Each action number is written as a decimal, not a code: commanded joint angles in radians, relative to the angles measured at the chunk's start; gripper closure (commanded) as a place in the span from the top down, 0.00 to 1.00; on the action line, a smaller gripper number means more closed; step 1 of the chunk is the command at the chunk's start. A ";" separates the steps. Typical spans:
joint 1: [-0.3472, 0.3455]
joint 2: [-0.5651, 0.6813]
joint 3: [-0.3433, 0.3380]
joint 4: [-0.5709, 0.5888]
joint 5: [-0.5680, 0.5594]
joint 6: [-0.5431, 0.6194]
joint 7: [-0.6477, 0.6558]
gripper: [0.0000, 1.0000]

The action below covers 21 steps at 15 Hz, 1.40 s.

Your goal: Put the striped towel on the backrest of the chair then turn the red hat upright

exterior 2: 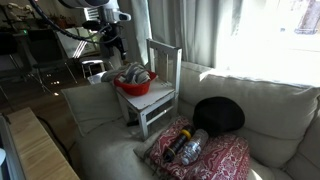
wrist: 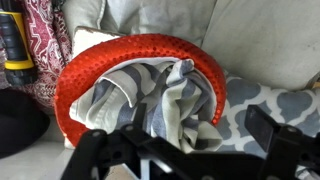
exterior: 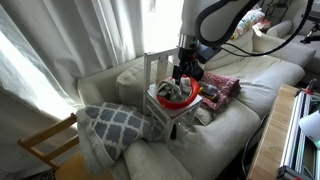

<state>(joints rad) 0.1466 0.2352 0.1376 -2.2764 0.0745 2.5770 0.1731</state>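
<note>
The red hat [wrist: 120, 50] lies upside down on the seat of the white chair [exterior 2: 165, 60], on the sofa. It shows in both exterior views [exterior: 172, 102] [exterior 2: 135, 88]. The striped towel [wrist: 150, 100] is crumpled inside the hat's white hollow, also visible in both exterior views [exterior: 168, 92] [exterior 2: 133, 75]. My gripper [wrist: 180, 128] is open just above the hat, its fingers standing on either side of a raised fold of the towel. It hangs above the chair seat, in front of the backrest [exterior: 155, 65], in both exterior views [exterior: 183, 72] [exterior 2: 113, 45].
A grey lattice pillow [exterior: 110, 125] leans beside the chair. A red patterned cloth [exterior 2: 205, 155] with a dark bottle-like object [exterior 2: 190, 147] on it lies on the sofa, next to a black rounded item [exterior 2: 220, 115]. A light-brown wooden chair [exterior: 45, 145] stands by the sofa's end.
</note>
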 commanded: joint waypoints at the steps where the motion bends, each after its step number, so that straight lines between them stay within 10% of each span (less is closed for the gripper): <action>1: -0.013 0.041 -0.002 0.022 0.045 -0.019 -0.014 1.00; 21: -0.019 0.265 -0.048 0.095 -0.017 0.350 -0.073 0.95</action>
<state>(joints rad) 0.1202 0.4715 0.0947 -2.1935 0.0664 2.8882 0.1144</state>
